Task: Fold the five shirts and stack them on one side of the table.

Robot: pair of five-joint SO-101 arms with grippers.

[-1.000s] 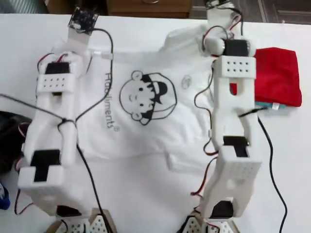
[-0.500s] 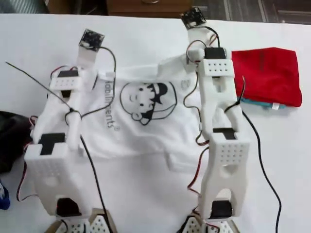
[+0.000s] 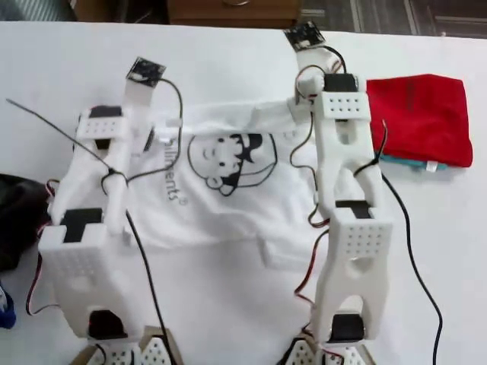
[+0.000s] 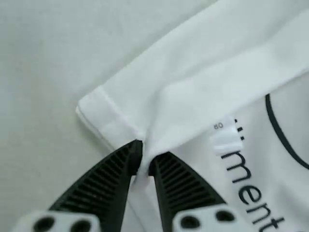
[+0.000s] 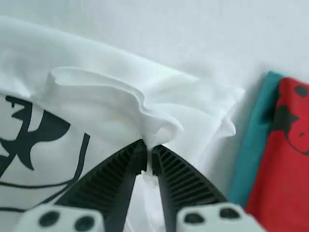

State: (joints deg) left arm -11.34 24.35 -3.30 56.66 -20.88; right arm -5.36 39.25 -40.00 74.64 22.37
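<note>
Left gripper (image 4: pixel 145 157): black ribbed jaws nearly closed, pinching a thin fold of the white cotton shirt with a black cartoon-face print (image 4: pixel 217 72). The nip sits on the shirt's doubled-over edge, just in from a hemmed corner (image 4: pixel 96 113). A small white label and black lettering lie just beside the jaws on the printed side. Bare white table (image 4: pixel 48 48) lies beyond the corner.

Right gripper (image 5: pixel 147 154): jaws likewise almost together, clamped on a bunched ruffle of the same shirt at its other far corner. Rumpled fabric spreads outward from the tips, and part of the black print is on one side. On the other side, just beside the crumpled sleeve, is the red folded shirt (image 5: pixel 285 159), lying on a teal folded shirt (image 5: pixel 253 145) whose edge sticks out.

High view: the white shirt is spread flat between the two arms, print up, far edge turned over. One gripper is at each far corner. The red-on-teal stack is on the table's right side, next to the right arm, apart from the left one.
</note>
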